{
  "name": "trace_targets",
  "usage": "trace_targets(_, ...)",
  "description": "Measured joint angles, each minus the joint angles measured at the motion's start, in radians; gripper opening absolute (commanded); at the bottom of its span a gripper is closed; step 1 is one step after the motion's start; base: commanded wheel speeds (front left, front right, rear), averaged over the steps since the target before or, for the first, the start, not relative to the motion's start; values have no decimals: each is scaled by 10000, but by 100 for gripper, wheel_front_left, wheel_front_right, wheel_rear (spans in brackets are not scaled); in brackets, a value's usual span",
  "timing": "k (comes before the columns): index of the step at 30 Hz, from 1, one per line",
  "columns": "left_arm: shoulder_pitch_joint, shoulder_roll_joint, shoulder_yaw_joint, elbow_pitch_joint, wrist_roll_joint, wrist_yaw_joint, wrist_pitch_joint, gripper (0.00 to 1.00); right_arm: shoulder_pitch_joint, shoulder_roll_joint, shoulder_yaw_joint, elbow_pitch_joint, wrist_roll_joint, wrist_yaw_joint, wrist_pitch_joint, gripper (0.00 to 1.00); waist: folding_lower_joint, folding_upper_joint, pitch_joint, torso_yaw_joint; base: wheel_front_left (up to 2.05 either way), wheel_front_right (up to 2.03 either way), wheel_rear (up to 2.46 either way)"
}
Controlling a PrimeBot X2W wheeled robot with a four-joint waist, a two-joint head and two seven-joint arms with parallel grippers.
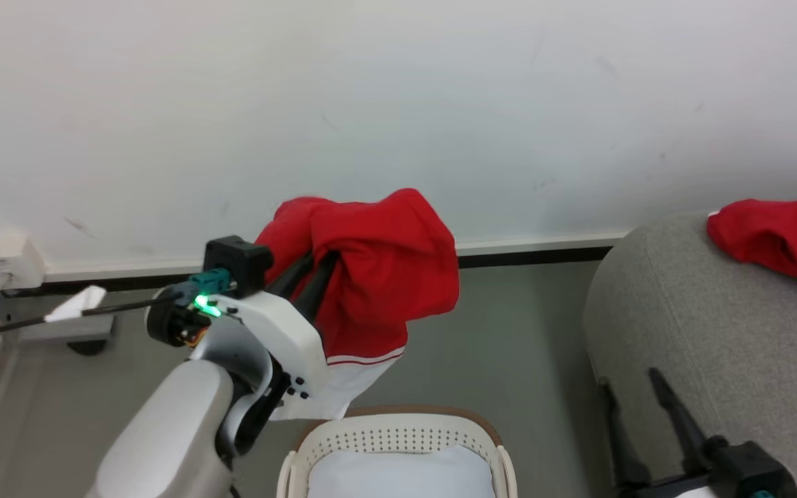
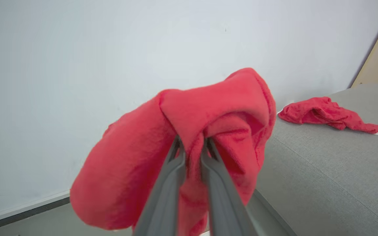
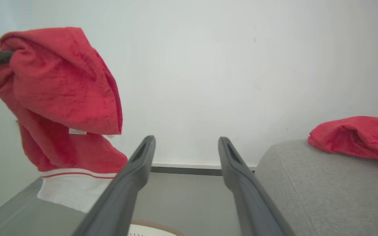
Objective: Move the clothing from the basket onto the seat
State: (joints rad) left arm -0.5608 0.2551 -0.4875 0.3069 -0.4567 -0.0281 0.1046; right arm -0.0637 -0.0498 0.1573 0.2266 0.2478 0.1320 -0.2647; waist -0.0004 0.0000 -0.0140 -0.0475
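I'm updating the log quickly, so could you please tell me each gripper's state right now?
Left gripper: shut on the red garment, which hangs clear of the basket.
Right gripper: open, holding nothing.

I can't read any text, brand or number on my feeds. The only candidate is a small white tag [image 3: 77, 131] on the red garment [image 3: 61, 85], just above the garment's white trim [image 3: 74, 191]; its print is too small and blurred for me to make out.
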Motion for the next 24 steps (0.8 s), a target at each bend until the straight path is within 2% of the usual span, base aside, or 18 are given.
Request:
trace_targets(5, 439, 491, 240, -2276, -69, 439, 729, 0, -95, -52, 1252, -274, 307, 0, 0, 100, 1, 0, -181, 31, 0, 0, 0)
trace_targets(11, 960, 779, 219, -3912, -92, 796, 1337, 0, -650, -1120, 2564, -972, 1283, -2, 0, 100, 2, 0, -225, -18, 0, 0, 0)
trace_targets(19, 1290, 800, -196, -4713, -113, 815, 1682, 0, -2452, -2834, 4533, -1354, 2723, -2, 46, 100, 3, 0, -221, -35, 0, 0, 0)
trace_targets(24, 1307, 663, -523, -4777, -113, 694, 1728, 0, -3911, -3473, 5919, -1030, 3649, -2, 313, 100, 4, 1, -199, 46, 0, 0, 0)
